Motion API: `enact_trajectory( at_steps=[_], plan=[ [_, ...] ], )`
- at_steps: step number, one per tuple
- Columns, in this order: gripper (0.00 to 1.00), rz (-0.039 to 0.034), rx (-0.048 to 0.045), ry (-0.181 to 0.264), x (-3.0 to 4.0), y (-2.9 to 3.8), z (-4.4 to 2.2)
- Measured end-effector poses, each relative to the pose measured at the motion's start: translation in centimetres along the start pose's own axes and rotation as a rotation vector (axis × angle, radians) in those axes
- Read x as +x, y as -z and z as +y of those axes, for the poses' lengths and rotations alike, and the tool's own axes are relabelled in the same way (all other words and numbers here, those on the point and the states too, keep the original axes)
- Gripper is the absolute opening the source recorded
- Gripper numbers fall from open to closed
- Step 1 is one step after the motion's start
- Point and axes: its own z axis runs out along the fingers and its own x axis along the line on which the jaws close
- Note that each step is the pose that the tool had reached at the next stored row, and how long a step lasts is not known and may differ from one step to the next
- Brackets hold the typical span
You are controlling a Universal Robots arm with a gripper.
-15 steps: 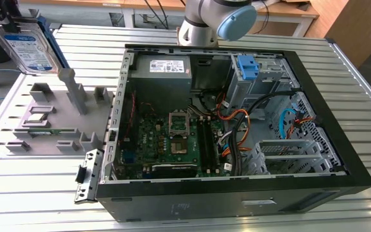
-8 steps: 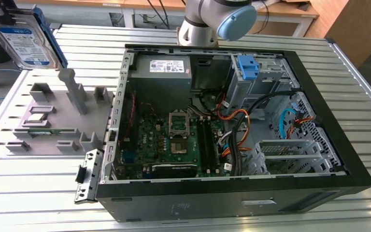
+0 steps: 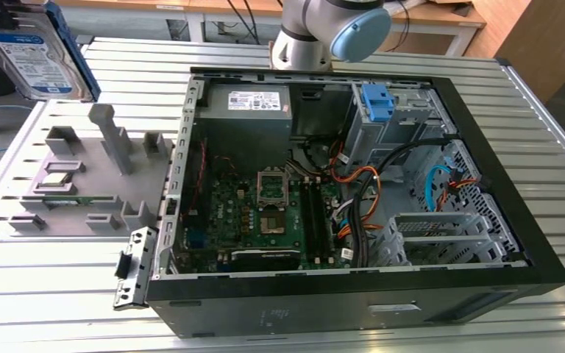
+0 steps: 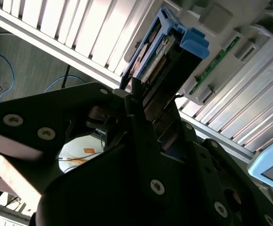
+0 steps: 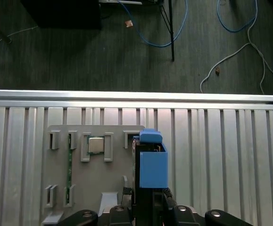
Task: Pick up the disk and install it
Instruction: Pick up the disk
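Observation:
The disk [image 3: 32,59], silver with a white-and-blue label and blue side rails, hangs upright above the table's far corner at the exterior view's left, over the grey fixture plate [image 3: 76,147]. My gripper [image 3: 15,11] is shut on its upper end. The second wrist view has the disk [image 4: 162,52] clamped between my dark fingers [image 4: 132,96], connector edge showing. In the first wrist view its blue rail [image 5: 151,167] stands edge-on above the gripper [image 5: 145,200], over the plate's edge [image 5: 94,181].
An open computer case [image 3: 518,220] lies on the slatted aluminium table [image 3: 57,294], with motherboard, cables, a grey power supply [image 3: 258,101] and a blue bracket [image 3: 376,101] at its drive bay. The arm's base [image 3: 322,33] stands behind it. The plate holds a processor [image 5: 96,145] and memory stick [image 5: 70,162].

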Motion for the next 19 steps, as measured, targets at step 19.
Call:
enact_trajectory(
  at_steps=[19],
  plan=[
    [0.35,0.0,0.0001,0.0,-0.66,5.97,0.52]
  ],
)
